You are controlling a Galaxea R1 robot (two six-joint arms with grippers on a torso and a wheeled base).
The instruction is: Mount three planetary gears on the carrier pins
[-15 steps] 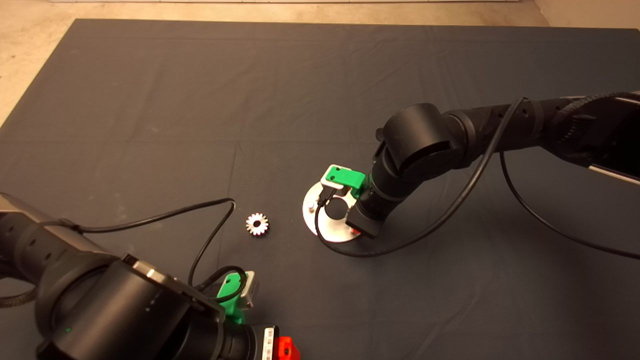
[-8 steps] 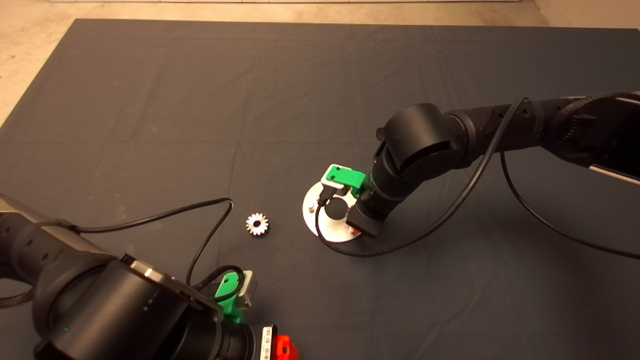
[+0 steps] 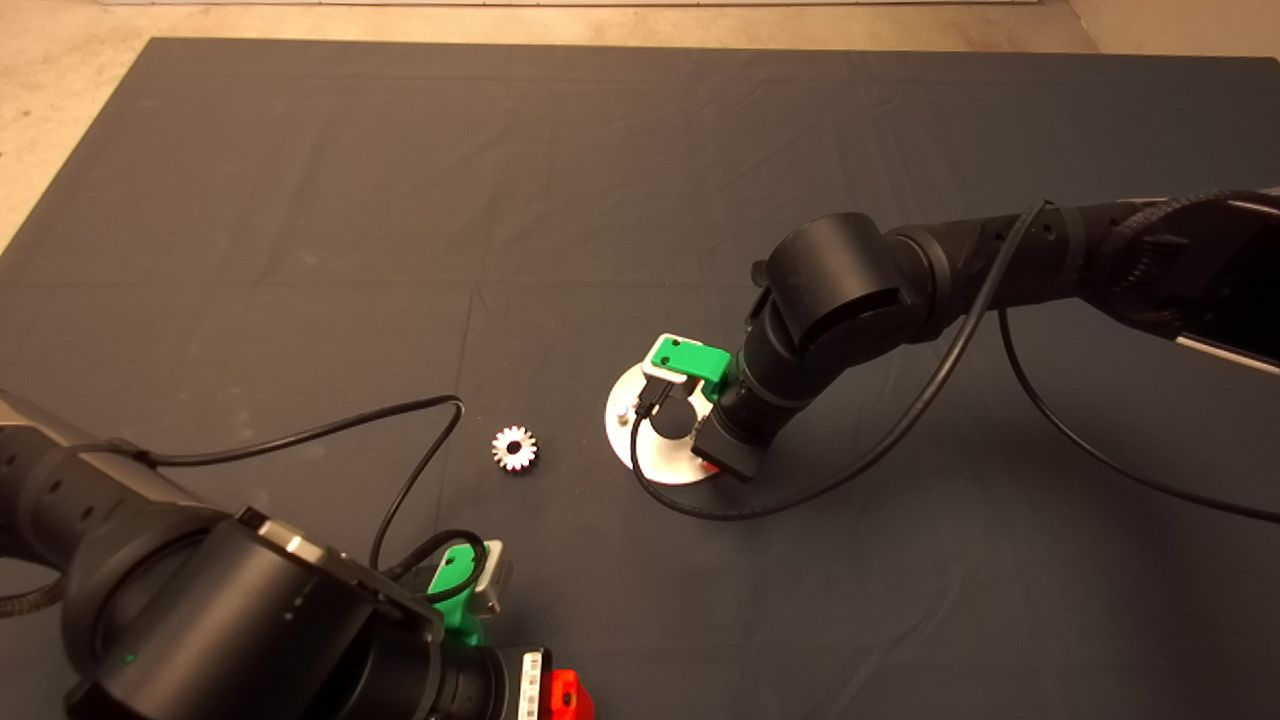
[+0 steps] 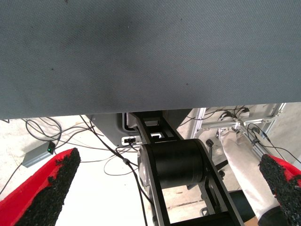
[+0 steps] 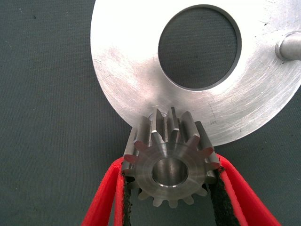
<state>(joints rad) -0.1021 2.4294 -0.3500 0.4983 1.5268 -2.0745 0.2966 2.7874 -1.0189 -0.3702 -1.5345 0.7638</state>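
The dark mat (image 3: 300, 200) covered most of the table, with pale floor showing beyond its far edge. The right arm (image 3: 1000, 260) reached in from the right side and bent down over the carrier disc (image 3: 625, 440), a flat round silver plate with a large centre hole, lying near the middle of the mat. The left arm (image 3: 200, 620) sat at the lower left corner of the head view.

The left gripper (image 4: 164, 188) was parked at the near edge of the mat, its red fingers (image 4: 42, 188) spread wide apart and holding nothing; its wrist view showed the mat edge, cables on the floor, a black robot joint and a person's leg (image 4: 244, 165) in light trousers.

The right gripper (image 5: 169, 188) was over the near-right part of the disc (image 5: 141, 70), its two fingers (image 5: 106, 197) closed on a planetary gear (image 5: 169, 162), pads pressed to the teeth on both sides. The gear's bore faced the wrist camera and the gear overlapped the disc rim; whether it sat on a pin could not be told. One carrier pin (image 5: 290, 47) stood upright near the disc's edge, bare, across the centre hole from the held gear.

A second planetary gear (image 3: 514, 448) lay flat on the mat, left of the disc and apart from it.
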